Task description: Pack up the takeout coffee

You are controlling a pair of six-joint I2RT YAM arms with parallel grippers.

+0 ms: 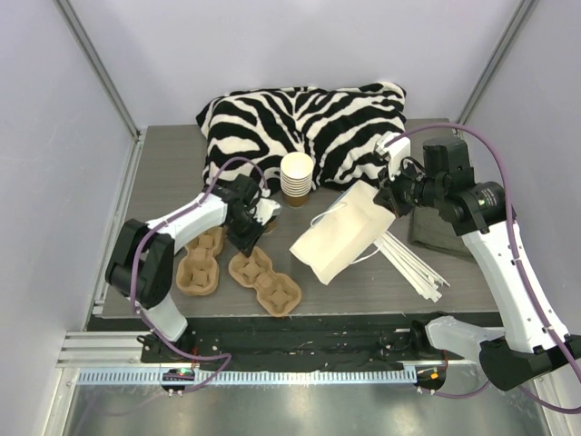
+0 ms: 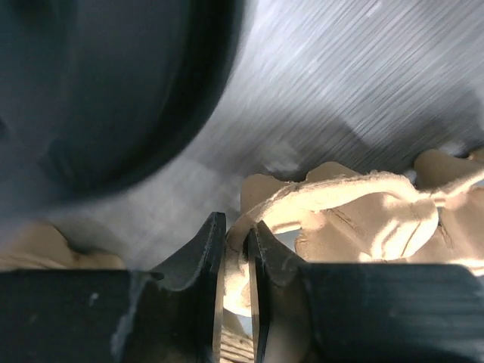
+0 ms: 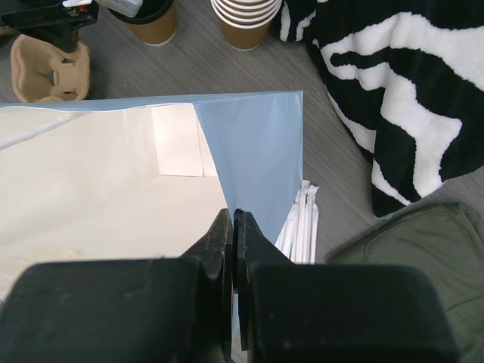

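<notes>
As the takeout coffee (image 3: 153, 26), a small tan paper cup with a round black plastic lid, stands on the grey desk (image 1: 168, 159) outside of any package, the packing seems to be only at its beginning. The cup is upright, just beside the stack of lidless tan paper cups (image 1: 297, 177) and near the zebra-striped fabric (image 1: 309, 123). It sits neither in a holder nor in the white paper bag (image 1: 343, 238). By judgement, nearly all the work is left: the coffee must go into a holder or directly into the bag.

Both sides look like preparation. The left arm (image 1: 186, 220) reaches forward and bends down, its wrist low over the two brown pulp cup carriers (image 1: 265, 280). The jaws of the left arm are almost together, and the thin wall of one carrier is clamped between them. Which of the two it is cannot be told surely. In the left wrist view the black lid appears large and blurred, close by.

The right arm (image 1: 495, 245) stretches inward from the right, its wrist raised above the desk. The jaws of the right arm are pressed together on the rim of the bag and hold it lifted and tilted, with its mouth open. White wrapped straws (image 1: 413, 263) lie just beside and partly under it.
</notes>
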